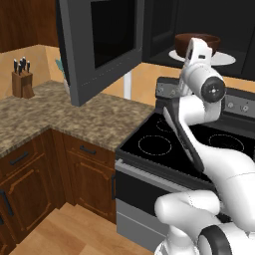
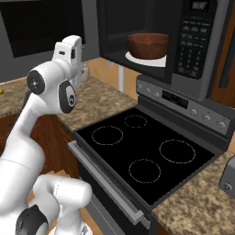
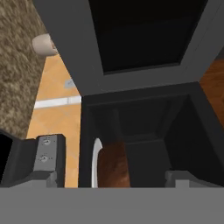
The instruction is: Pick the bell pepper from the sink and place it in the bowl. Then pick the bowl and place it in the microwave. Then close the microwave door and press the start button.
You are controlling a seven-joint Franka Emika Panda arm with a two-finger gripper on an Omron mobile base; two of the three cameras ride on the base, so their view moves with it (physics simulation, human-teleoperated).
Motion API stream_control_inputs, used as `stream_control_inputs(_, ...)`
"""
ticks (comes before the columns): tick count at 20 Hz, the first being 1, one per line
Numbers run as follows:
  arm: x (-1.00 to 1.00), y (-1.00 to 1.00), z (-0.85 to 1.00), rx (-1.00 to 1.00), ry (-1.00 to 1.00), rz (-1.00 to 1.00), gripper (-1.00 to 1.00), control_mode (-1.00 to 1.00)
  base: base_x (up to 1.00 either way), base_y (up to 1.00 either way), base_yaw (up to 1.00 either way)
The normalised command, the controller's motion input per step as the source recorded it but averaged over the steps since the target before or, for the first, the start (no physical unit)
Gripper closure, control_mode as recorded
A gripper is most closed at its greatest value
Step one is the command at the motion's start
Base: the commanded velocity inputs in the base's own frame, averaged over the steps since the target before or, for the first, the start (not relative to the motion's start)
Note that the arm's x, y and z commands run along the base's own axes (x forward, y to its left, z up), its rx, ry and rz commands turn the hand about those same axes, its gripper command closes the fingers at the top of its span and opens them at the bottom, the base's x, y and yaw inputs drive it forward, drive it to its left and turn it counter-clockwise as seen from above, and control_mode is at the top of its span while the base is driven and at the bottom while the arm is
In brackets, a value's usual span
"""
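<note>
Sitting on the white turntable plate (image 2: 158, 60) inside the microwave (image 2: 195, 43), the bowl (image 2: 147, 45) lies at 12 o'clock; microwave door (image 1: 102, 47) open at 10 o'clock; gripper's (image 3: 113, 178) spread: cannot tell.

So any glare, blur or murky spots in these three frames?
Left base view: even light, no glare, microwave door window flat black. Right base view: sharp, bowl clearly lit inside the microwave. Hand view: rolled sideways, cavity murky, bowl cut by the bottom edge.
</note>
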Motion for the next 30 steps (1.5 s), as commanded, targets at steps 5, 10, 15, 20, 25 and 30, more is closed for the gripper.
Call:
stream_control_inputs(5,-0.66,0.85,0.00,-0.01,0.00,0.00,-1.00,-1.00,0.00,0.00,0.00)
stream_control_inputs(10,-0.49,0.83,0.00,0.00,0.00,0.00,-1.00,-1.00,0.00,0.00,0.00)
stream_control_inputs(15,-0.59,0.76,-0.08,-0.06,-0.01,-0.06,-1.00,-1.00,0.00,0.00,0.00)
stream_control_inputs(20,-0.55,0.67,-0.53,-0.15,-0.10,-0.08,-1.00,-1.00,0.00,0.00,0.00)
stream_control_inputs(25,-0.12,0.75,-0.69,-0.12,-0.11,-0.04,-1.00,-1.00,0.00,0.00,0.00)
stream_control_inputs(30,-0.25,0.68,-0.46,-0.03,-0.15,-0.03,-1.00,-1.00,0.00,0.00,0.00)
